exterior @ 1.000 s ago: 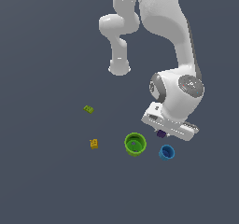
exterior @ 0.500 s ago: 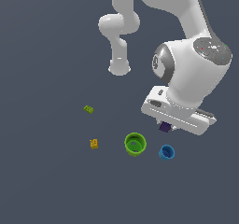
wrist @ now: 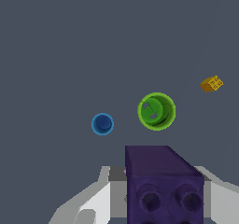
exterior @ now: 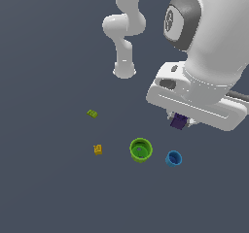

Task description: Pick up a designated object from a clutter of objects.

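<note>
purple block (wrist: 163, 185) now higher above cups (exterior: 141, 150)

— What does the smooth white jointed robot arm (exterior: 214, 38) look like?
— Rounded glossy white segments, with a dark grey disc cap on the big joint. A round white base foot (exterior: 124, 72) stands behind.
— And the claw (exterior: 181, 121)?
— A wide white block body with a dark oval recess; white finger housings show in the wrist view.

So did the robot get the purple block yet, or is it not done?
It looks nearly done. The purple block sits clamped in the gripper, up off the floor. The green cup, blue cup and yellow block lie below, untouched. Nothing is left but to keep hold of it.
</note>
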Available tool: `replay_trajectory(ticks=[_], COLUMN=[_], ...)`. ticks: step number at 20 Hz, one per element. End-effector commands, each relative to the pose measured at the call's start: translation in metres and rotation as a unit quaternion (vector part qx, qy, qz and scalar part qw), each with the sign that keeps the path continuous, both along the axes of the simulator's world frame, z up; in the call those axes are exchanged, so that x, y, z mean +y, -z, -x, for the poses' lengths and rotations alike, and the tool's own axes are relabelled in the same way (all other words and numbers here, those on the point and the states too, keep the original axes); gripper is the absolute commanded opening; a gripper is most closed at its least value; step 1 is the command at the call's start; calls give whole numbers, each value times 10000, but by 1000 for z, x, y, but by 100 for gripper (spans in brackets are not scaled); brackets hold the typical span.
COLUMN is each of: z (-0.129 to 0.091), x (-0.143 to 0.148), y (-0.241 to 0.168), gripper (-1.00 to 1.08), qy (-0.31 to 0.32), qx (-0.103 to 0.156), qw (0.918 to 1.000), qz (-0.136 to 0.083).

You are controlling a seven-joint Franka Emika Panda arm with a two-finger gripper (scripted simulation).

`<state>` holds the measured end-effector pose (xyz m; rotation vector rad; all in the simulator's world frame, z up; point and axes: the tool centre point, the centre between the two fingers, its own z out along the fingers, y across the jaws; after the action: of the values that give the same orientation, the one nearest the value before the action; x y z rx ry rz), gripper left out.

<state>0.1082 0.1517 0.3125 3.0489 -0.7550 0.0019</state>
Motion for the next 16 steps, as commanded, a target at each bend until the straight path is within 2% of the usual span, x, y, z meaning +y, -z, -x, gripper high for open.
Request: replay_trajectory(ticks=[1,9,16], z=[-5,-20,-30], x=[-4,-13,-18], y=[-23,-79,-111], gripper=[-100,-100,-100], qy=[-4,-9,-11], qx=[5,5,5], qw=[10000,10000,10000], qz=[1,0,-1])
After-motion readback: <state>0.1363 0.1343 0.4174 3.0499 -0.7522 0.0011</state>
